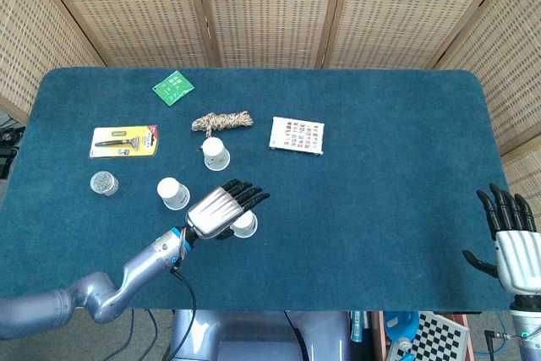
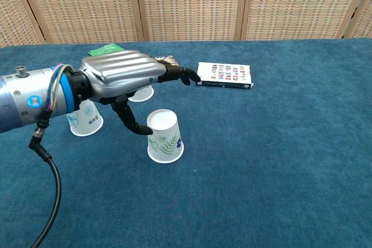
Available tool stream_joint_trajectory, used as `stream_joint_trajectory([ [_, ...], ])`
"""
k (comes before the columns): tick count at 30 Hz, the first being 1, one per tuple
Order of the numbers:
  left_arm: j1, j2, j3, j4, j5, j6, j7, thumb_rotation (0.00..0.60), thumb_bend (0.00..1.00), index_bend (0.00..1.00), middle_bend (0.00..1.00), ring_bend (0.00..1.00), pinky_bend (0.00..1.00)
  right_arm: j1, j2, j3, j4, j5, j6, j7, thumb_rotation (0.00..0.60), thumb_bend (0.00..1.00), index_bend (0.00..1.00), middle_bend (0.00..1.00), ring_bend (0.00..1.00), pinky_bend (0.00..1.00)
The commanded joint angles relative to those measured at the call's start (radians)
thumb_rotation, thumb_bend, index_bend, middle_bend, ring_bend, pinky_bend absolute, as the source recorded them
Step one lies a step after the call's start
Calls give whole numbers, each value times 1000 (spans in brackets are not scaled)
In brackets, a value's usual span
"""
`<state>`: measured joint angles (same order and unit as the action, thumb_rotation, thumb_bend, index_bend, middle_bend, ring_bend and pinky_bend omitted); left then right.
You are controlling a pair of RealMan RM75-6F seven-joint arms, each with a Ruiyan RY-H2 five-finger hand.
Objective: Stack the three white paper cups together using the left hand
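Three white paper cups stand upside down on the blue table. The nearest cup (image 1: 246, 225) (image 2: 164, 136) has a green fern print. My left hand (image 1: 221, 206) (image 2: 125, 77) hovers over it, open, fingers stretched out flat and thumb hanging beside the cup, not touching. A second cup (image 1: 172, 193) (image 2: 85, 122) stands to the left, partly behind my forearm in the chest view. The third cup (image 1: 215, 154) (image 2: 142, 93) sits farther back, mostly hidden by the hand in the chest view. My right hand (image 1: 510, 235) stays open at the table's right front corner.
A coil of rope (image 1: 221, 121) lies behind the far cup. A card box (image 1: 297, 135) (image 2: 225, 75) is at centre right. A green packet (image 1: 173, 87), a yellow razor pack (image 1: 124, 141) and a small round tin (image 1: 104, 183) lie on the left side.
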<state>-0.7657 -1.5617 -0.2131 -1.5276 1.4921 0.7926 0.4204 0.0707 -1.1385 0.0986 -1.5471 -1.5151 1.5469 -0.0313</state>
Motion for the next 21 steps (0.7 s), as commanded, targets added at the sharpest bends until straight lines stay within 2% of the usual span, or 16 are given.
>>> stream_joint_trajectory([
  [1,-43,-32,-21,23,-85,-52,60,600,225,161,253,226,213,2,0,8,4,16,-7,5,600,0,0,0,0,0],
  [5,-68,-31,-16,26,-166,-86,123,600,226,222,266,238,225,0,4,17,7,33,-6,16,600,0,0,0,0,0],
  [8,-85,-38,-11,37,-226,-92,169,600,227,270,313,273,238,-3,7,19,9,42,-7,23,600,0,0,0,0,0],
  [14,-104,-55,10,47,-301,-66,217,600,228,360,455,346,242,-5,12,21,10,44,-5,37,600,0,0,0,0,0],
  [21,-118,-45,23,15,-357,-27,240,600,227,395,525,412,255,-6,15,21,13,45,-6,49,600,0,0,0,0,0],
])
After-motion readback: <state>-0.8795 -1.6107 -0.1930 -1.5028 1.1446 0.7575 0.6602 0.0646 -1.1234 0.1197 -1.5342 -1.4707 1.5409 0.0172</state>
